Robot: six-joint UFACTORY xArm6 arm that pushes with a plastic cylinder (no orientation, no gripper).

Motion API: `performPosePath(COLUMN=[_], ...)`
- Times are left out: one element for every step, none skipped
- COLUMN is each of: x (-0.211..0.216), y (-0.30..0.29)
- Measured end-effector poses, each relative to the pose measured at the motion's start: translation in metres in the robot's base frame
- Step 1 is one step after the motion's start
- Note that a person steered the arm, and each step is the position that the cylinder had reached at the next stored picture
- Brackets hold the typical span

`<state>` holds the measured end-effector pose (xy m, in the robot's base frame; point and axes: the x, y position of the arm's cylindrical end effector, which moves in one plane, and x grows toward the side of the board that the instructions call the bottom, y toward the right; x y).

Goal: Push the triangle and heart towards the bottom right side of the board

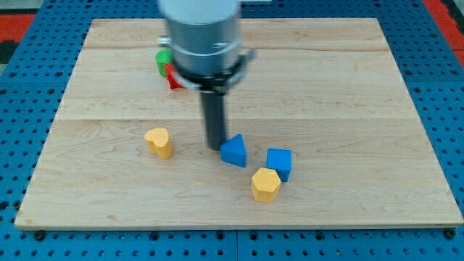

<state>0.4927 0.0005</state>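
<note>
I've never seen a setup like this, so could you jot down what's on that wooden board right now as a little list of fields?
board: wooden, on a blue pegboard
my tip: touching the blue triangle's left side
blue triangle: near the board's middle, lower half
yellow heart: left of my tip, apart from it
blue cube: right of the triangle
yellow hexagon: just below-left of the cube
red and green blocks: top left, mostly hidden by the arm; shapes unclear

single high view over board point(348, 87)
</note>
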Motion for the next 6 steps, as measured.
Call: performPosePath(x=[0.007, -0.042, -0.087, -0.025, 0.022, 0.050], y=[0.031, -0.047, -0.139, -0.145, -0.109, -0.038])
